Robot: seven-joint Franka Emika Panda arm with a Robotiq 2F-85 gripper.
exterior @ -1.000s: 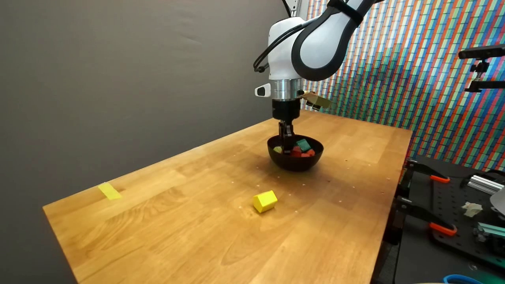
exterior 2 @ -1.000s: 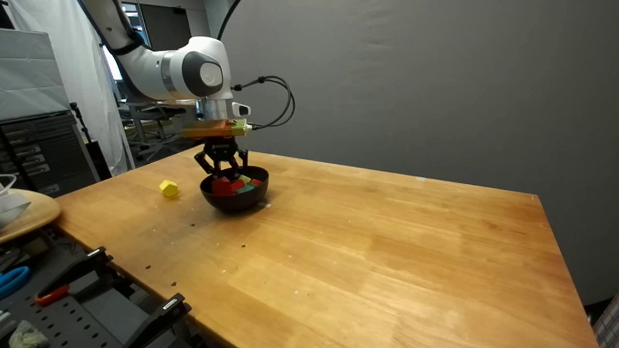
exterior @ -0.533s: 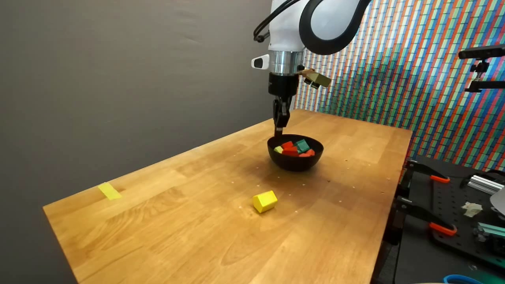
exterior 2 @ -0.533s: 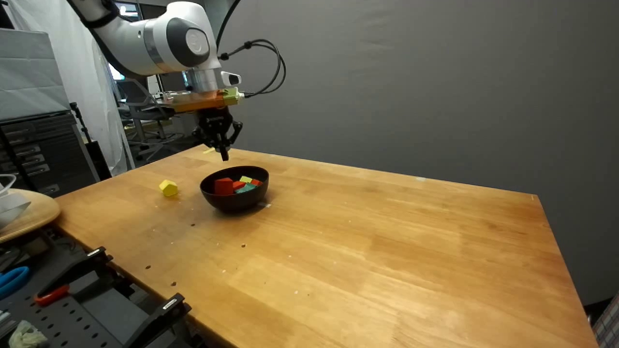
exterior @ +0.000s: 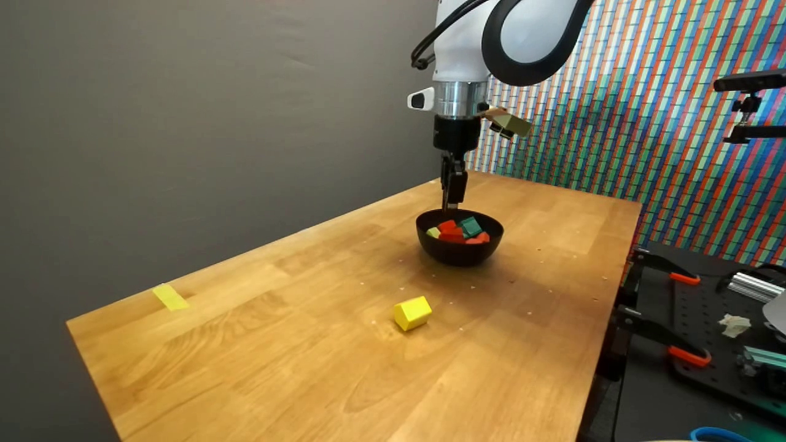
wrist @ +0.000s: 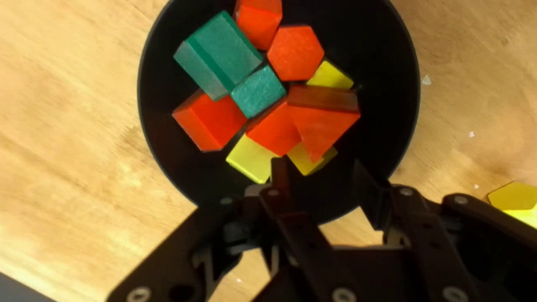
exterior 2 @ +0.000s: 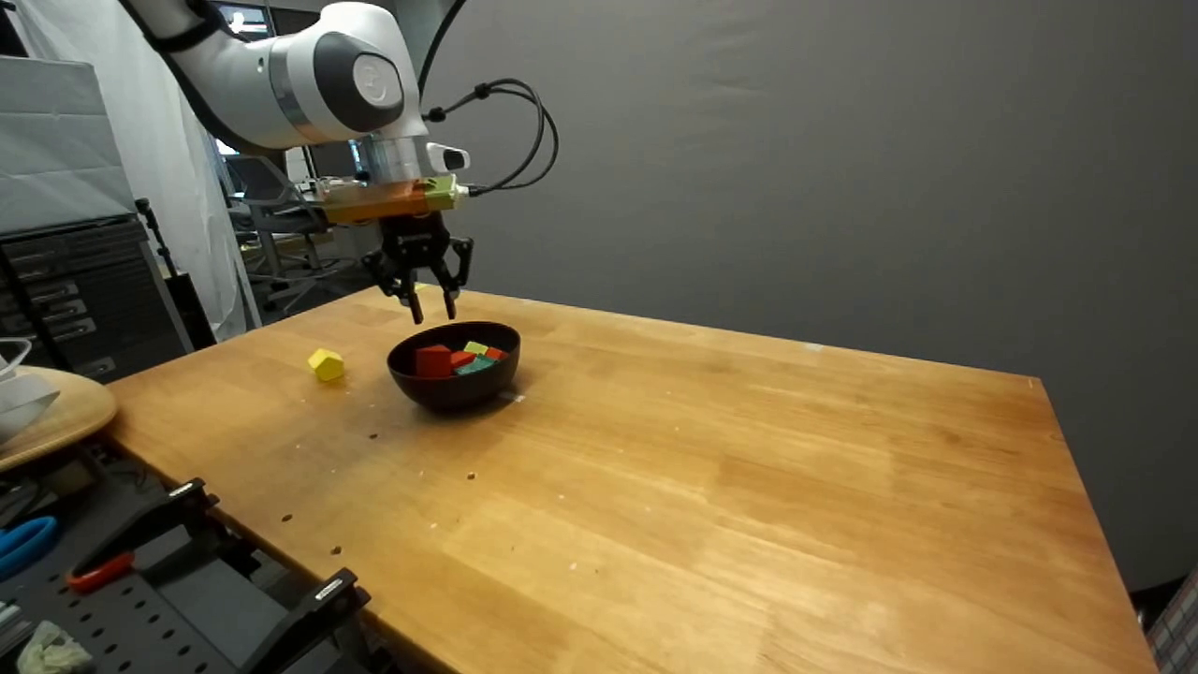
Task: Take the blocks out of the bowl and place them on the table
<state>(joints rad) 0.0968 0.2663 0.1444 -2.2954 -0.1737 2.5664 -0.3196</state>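
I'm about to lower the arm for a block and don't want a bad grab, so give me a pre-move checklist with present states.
1. Black end effector open, nothing held: ok.
2. Round black bowl upright on the light-brown wood-grain table: ok.
3. Red, green and yellow blocks inside the bowl: ok.
4. Red triangular block free of neighbours: not ok, it partly covers a yellow block in the wrist view.
5. End effector lined up with one block: cannot tell.

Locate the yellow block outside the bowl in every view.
In an exterior view: yellow block below picture centre, lower left of the black bowl.
In an exterior view: yellow block left of the black bowl.
Wrist view: yellow block at the right edge, partly cut off.
Shared landmark: black bowl.
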